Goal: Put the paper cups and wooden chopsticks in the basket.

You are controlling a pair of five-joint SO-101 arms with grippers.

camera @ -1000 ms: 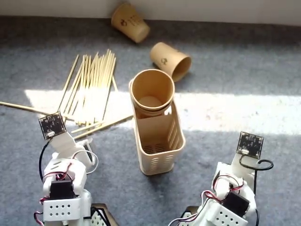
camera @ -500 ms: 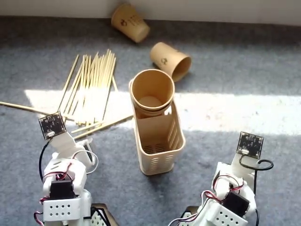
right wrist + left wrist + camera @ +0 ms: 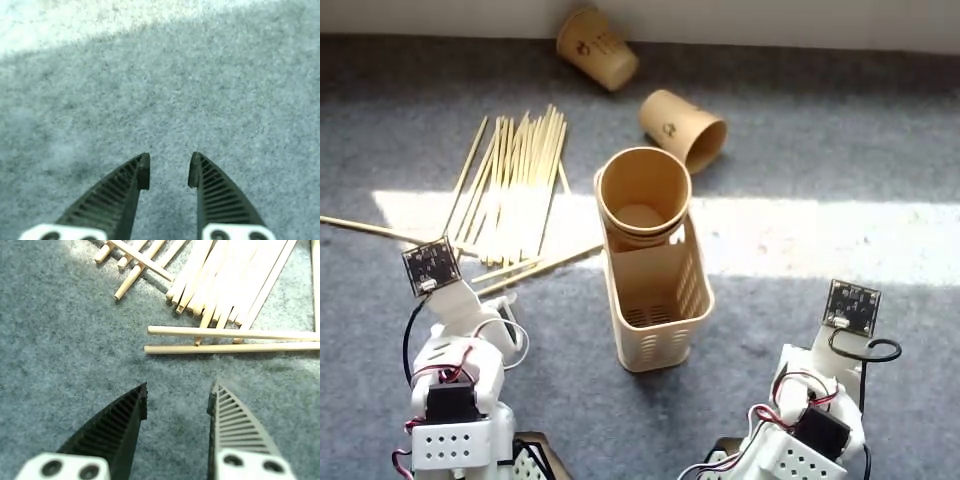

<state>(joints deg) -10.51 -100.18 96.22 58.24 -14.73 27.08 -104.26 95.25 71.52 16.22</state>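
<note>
A cream slotted basket [image 3: 665, 310] stands mid-table with stacked paper cups [image 3: 642, 197] in its far end. Two more paper cups lie on their sides beyond it, one [image 3: 684, 129] close and one [image 3: 596, 46] by the wall. Wooden chopsticks [image 3: 515, 185] are spread left of the basket. My left gripper [image 3: 177, 392] hangs open over bare carpet, just short of two chopsticks [image 3: 230, 340] lying crosswise. My right gripper [image 3: 168, 170] is open over plain carpet, holding nothing. The left arm [image 3: 450, 330] sits at the near left, the right arm [image 3: 825, 390] at the near right.
Grey carpet [image 3: 820, 150] covers the table, with a sunlit band crossing its middle. A pale wall edge [image 3: 770, 20] runs along the far side. Open carpet lies right of the basket.
</note>
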